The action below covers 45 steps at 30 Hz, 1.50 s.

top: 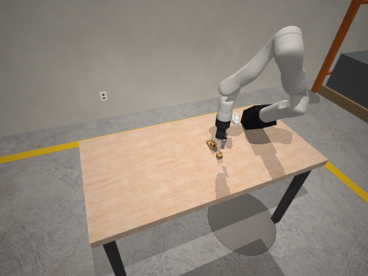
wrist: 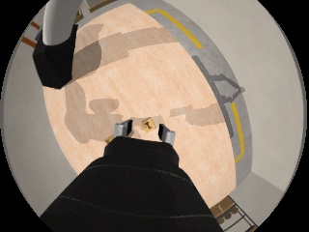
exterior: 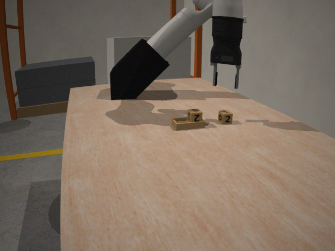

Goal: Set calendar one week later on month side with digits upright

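A small wooden tray (exterior: 188, 124) lies flat on the table, also in the top view (top: 211, 144). One number cube (exterior: 194, 114) stands in its right end, its near face showing a 2. A second cube (exterior: 225, 116) stands on the table just right of the tray, apart from it, near face showing a 2; it also shows in the top view (top: 219, 155) and in the wrist view (wrist: 149, 126). My gripper (exterior: 226, 79) is open and empty, pointing down, well above the loose cube; it also shows in the top view (top: 223, 145).
The arm's black base (exterior: 136, 72) stands on the table behind the tray. A grey crate (exterior: 55, 79) and orange rack posts (exterior: 8, 59) stand off the table at the back.
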{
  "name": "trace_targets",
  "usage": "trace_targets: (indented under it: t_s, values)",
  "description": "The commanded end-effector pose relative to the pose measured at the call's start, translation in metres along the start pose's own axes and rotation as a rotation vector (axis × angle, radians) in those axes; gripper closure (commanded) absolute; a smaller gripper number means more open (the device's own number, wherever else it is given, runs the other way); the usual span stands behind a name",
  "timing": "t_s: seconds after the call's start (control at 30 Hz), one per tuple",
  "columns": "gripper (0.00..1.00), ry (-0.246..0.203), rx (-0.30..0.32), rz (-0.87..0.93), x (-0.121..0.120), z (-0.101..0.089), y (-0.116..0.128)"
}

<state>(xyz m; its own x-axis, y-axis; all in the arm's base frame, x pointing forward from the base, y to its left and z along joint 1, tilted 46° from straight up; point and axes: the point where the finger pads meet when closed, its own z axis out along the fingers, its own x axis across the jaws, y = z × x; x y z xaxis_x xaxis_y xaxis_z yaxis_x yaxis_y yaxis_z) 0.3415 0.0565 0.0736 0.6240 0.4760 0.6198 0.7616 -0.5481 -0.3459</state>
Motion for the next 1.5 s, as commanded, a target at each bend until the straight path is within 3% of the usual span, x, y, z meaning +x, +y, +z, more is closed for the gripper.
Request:
trace_targets:
  t_s: [0.0, 0.37, 0.7, 1.13, 1.17, 1.47]
  values:
    - [0.0, -0.001, 0.017, 0.147, 0.001, 0.004, -0.007]
    - [0.0, -0.001, 0.009, 0.662, 0.002, 0.007, -0.002]
    - [0.0, 0.005, 0.0, 0.892, 0.002, 0.008, 0.004]
    - [0.0, 0.008, -0.004, 0.967, 0.002, 0.008, 0.007]
    - [0.13, 0.008, -0.004, 0.967, 0.002, 0.008, 0.007]
    - [0.13, 0.008, -0.004, 0.967, 0.002, 0.008, 0.007]
